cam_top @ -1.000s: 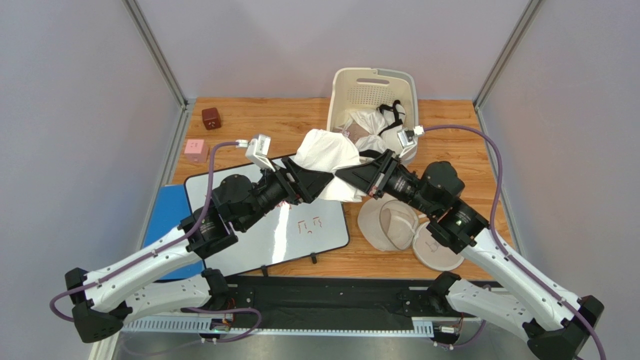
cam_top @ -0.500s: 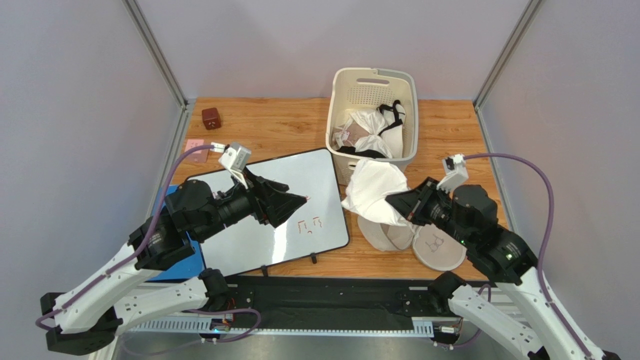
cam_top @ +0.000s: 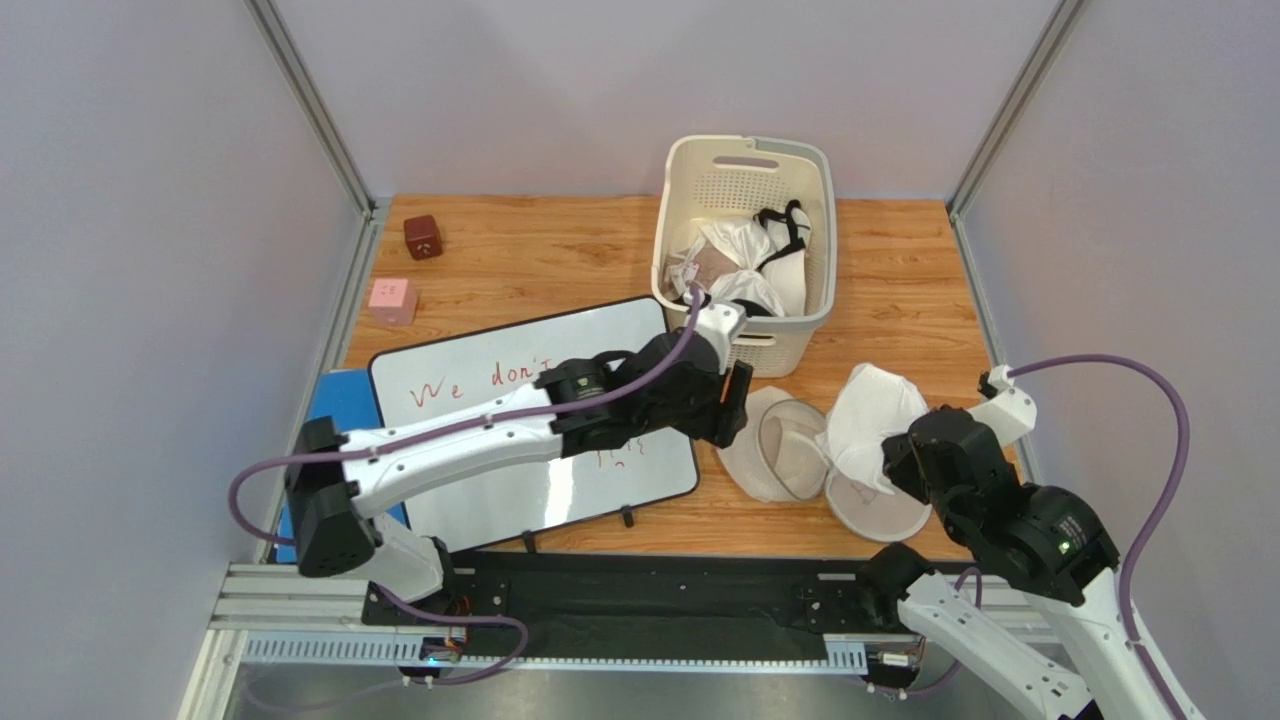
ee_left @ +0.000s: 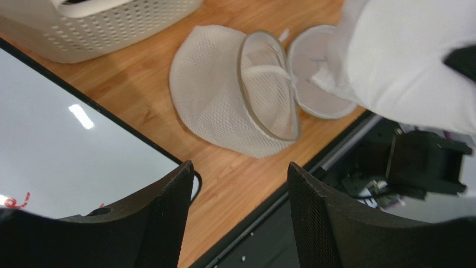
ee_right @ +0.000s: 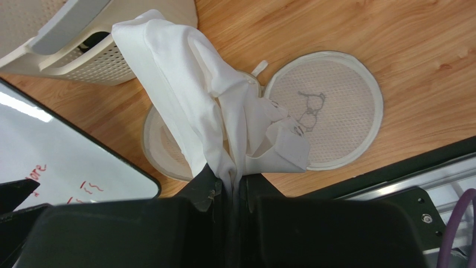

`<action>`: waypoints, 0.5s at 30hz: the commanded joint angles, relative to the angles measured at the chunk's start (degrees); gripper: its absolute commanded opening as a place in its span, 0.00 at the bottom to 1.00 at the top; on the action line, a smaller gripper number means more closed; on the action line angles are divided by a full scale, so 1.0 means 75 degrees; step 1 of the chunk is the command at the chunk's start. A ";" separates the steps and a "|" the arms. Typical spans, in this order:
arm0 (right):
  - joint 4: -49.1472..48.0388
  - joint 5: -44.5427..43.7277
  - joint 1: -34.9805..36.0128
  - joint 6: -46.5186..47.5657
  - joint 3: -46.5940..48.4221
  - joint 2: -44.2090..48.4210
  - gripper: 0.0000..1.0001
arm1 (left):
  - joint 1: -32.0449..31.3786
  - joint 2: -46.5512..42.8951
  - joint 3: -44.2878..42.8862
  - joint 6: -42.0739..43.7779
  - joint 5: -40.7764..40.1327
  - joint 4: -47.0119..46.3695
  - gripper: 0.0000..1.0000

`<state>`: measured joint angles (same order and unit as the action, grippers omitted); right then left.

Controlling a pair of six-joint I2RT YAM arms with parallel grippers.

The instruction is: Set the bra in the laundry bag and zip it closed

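The laundry bag (cam_top: 777, 446) lies open on the table, its two round mesh halves side by side; it also shows in the left wrist view (ee_left: 223, 95) and the right wrist view (ee_right: 335, 106). My right gripper (cam_top: 887, 458) is shut on the white bra (cam_top: 879, 408) and holds it hanging above the bag's right half. In the right wrist view the bra (ee_right: 206, 106) drapes from the shut gripper (ee_right: 234, 187). My left gripper (cam_top: 739, 408) is open and empty just left of the bag, above the whiteboard's right edge. The bra (ee_left: 408, 61) is at the far right of the left wrist view.
A cream slatted basket (cam_top: 747, 173) with other garments stands behind the bag. A whiteboard (cam_top: 496, 435) with red writing lies under my left arm, over a blue pad (cam_top: 328, 435). A pink block (cam_top: 392, 300) and a brown block (cam_top: 424, 236) sit at the far left.
My left gripper swung right to the bag's left side. My right gripper carried the bra right and down over the bag.
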<state>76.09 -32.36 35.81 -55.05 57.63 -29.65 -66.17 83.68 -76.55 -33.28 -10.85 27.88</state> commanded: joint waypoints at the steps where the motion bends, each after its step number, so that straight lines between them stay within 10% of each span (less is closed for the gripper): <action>1: 0.0858 -0.0760 -0.0017 -0.0571 -0.0148 -0.0288 0.00 | -0.0294 0.0886 -0.1171 -0.0144 -0.1482 0.0407 0.68; 8: -0.0429 0.0702 -0.0461 0.0178 -0.0651 -0.0711 0.00 | -0.0318 0.2119 -0.1897 -0.0439 -0.1612 0.0490 0.68; 15: -0.1766 0.3715 -0.3271 0.1631 -0.1706 -0.0348 0.00 | -0.0341 0.3303 -0.2764 -0.0216 -0.1306 0.0502 0.71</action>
<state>70.83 -19.29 20.08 -49.63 47.48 -34.74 -68.47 105.58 -93.49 -35.66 -20.67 31.14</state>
